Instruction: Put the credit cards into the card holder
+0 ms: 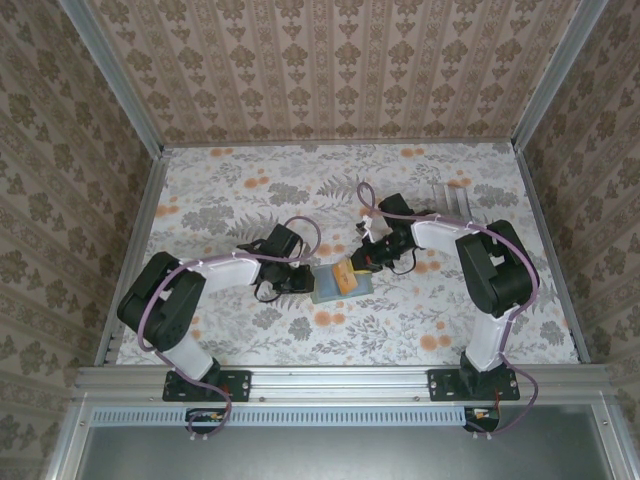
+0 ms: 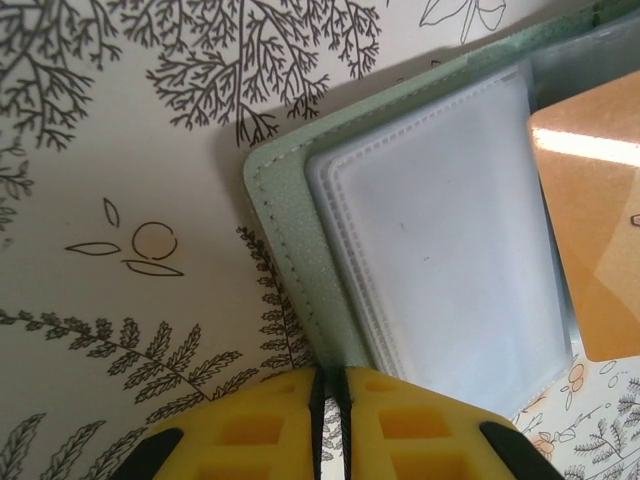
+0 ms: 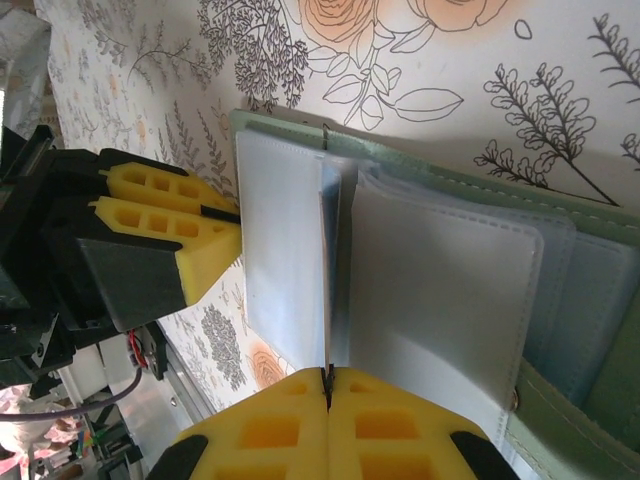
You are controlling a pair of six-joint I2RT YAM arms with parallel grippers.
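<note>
The card holder [image 1: 320, 287] is laid open and flat near the middle of the table [image 1: 250, 170]. Its cover is pale grey-green with a stitched border and a rounded corner. Inside, clear, bluish-white plastic sleeves [image 3: 440, 290] are bound at the spine and lie flat. A glossy tan-orange card [image 1: 345, 278] is held by the right gripper over the open sleeves, slightly tilted. What appear to be silvery cards [image 1: 450, 197] are seen well apart, toward the far right.

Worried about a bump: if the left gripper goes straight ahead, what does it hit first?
The card holder: the left gripper has the green edge between its fingers, so it would probably just push it.
</note>
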